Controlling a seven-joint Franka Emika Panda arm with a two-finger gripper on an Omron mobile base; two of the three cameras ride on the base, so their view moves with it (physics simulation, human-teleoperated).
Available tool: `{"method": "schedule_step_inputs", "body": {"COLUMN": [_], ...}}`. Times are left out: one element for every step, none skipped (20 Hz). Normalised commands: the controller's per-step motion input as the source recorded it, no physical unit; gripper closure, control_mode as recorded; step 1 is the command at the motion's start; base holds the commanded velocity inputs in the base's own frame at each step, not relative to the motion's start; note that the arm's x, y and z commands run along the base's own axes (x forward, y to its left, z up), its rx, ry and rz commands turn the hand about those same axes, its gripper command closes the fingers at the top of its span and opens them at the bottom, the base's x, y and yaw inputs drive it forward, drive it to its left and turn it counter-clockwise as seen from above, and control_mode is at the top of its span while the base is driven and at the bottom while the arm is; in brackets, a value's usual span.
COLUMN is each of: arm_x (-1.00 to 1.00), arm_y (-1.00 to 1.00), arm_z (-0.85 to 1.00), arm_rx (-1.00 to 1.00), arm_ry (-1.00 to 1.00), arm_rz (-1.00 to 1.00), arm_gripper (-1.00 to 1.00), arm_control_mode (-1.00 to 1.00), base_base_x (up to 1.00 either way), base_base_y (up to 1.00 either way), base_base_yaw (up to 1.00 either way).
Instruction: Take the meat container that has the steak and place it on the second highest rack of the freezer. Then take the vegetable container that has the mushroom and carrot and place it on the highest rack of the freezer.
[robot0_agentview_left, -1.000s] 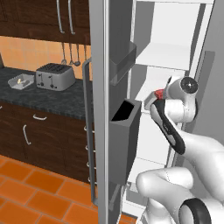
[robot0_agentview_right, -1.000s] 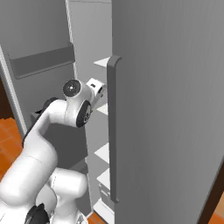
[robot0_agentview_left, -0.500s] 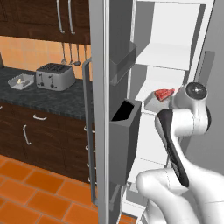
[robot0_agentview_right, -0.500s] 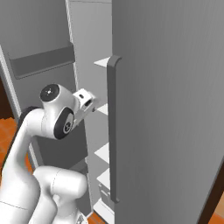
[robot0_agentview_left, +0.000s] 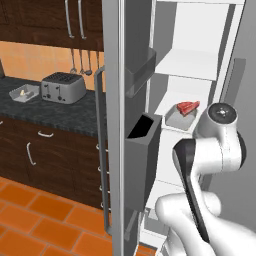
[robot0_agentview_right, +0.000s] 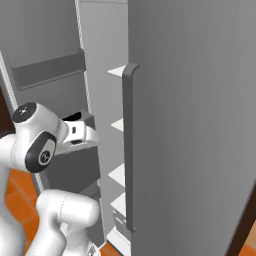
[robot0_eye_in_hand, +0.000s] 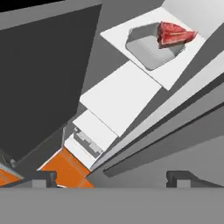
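My hand (robot0_eye_in_hand: 111, 175) spread wide, empty, outside the freezer (robot0_agentview_left: 210, 60).
Ahead of it, meat container (robot0_eye_in_hand: 151, 48) with steak (robot0_eye_in_hand: 174, 33) sits near its shelf's front edge.

Inside the open tall grey steel-look freezer (robot0_agentview_left: 200, 45), a white inner shelf (robot0_agentview_left: 170, 102) carries a shallow rectangular light-grey meat tray (robot0_agentview_left: 179, 118), with a small flat red steak (robot0_agentview_left: 188, 107) lying in it. Outside, the dark speckled stone countertop (robot0_agentview_left: 55, 112) bears a silver two-slot toaster (robot0_agentview_left: 62, 87) and, just beside it, a second shallow light-grey tray (robot0_agentview_left: 24, 93).
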Motion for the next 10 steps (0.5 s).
{"method": "schedule_step_inputs", "body": {"arm_x": [-0.46,-0.41,-0.36,-0.39,-0.89,-0.65,-0.63,-0.42,-0.40,-0.54], "arm_y": [0.00,0.00,0.00,0.00,-0.24,-0.07,0.00,0.00,0.09,0.17], "arm_z": [0.25,0.16,0.12,0.01,0.00,0.00,0.00,-0.10,-0.14,-0.19], "arm_rx": [0.39,0.41,0.43,0.43,0.46,0.40,0.31,0.15,0.00,-0.03], "arm_ry": [0.18,0.20,0.17,0.17,0.02,0.02,0.00,0.00,0.00,-0.03], "arm_rz": [-0.45,-0.33,-0.20,-0.12,-0.21,-0.11,-0.03,0.00,0.00,0.00], "arm_gripper": [-1.00,-1.00,-1.00,-1.00,-1.00,-1.00,-1.00,-1.00,-1.00,-1.00], "arm_control_mode": [-1.00,-1.00,-1.00,-1.00,-1.00,-1.00,-1.00,-1.00,-1.00,-1.00], "base_base_x": [0.00,0.00,0.00,0.00,0.00,0.00,0.00,0.00,0.00,0.00], "base_base_y": [0.00,0.00,0.00,0.00,0.00,0.00,0.00,0.00,0.00,0.00], "base_base_yaw": [0.00,0.00,0.00,0.00,0.00,0.00,0.00,0.00,0.00,0.00]}}
